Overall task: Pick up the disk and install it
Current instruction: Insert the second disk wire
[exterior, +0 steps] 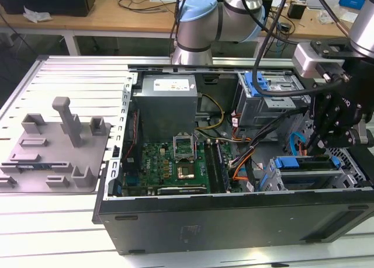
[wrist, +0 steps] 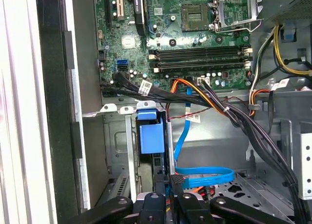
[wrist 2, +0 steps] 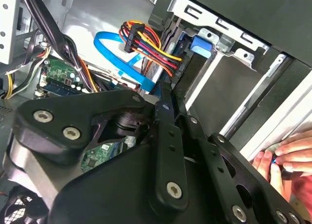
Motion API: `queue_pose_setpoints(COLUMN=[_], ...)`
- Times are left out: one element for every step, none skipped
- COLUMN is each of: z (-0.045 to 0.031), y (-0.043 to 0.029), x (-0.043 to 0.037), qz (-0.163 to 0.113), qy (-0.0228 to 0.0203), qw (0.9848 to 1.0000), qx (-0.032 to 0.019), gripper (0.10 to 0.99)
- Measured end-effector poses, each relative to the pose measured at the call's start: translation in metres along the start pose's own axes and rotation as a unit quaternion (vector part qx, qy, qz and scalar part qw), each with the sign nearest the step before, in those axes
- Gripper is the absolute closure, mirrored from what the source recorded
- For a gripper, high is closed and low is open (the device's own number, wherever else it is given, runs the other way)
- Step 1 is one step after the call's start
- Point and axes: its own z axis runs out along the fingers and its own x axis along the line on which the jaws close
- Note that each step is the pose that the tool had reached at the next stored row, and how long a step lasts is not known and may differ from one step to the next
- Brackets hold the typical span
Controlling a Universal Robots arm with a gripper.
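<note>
The disk stands on edge in the drive cage at the case's front corner, on the exterior view's right, with its blue carrier bracket uppermost. The blue carrier tab appears in the first wrist view and in the second wrist view, set between the cage's metal rails. My gripper hangs just above the disk, its black fingers drawn together and nothing visible between them. Whether the tips touch the disk's edge I cannot tell.
The open computer case holds a motherboard, a grey power-supply box and an upper drive cage with a blue bracket. Blue and coloured cables run beside the disk. A person's hands are together away from the case. A grey fixture sits at the exterior view's left.
</note>
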Motion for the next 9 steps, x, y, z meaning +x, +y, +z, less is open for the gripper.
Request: queue_pose_setpoints(z=[0.0006, 0.0008, 0.0011, 0.0015, 0.0018, 0.0024, 0.0029, 0.0037, 0.0041], y=[0.0000, 0.0000, 0.0000, 0.0000, 0.0000, 0.0000, 0.0000, -0.0006, -0.0013], x=[0.0000, 0.0000, 0.0000, 0.0000, 0.0000, 0.0001, 0.0002, 0.0003, 0.0002], qz=[0.000, 0.000, 0.000, 0.000, 0.000, 0.000, 0.000, 0.000, 0.000], qy=[0.0000, 0.0000, 0.0001, 0.0000, 0.0000, 0.0000, 0.0001, 0.0000, 0.0000], qw=[1.0000, 1.0000, 1.0000, 1.0000, 1.0000, 1.0000, 1.0000, 1.0000, 1.0000], qx=[0.0000, 0.0000, 0.0000, 0.0000, 0.0000, 0.0000, 0.0000, 0.0000, 0.0000], gripper=[0.925, 0.925, 0.925, 0.925, 0.925, 0.925, 0.925, 0.925, 0.925])
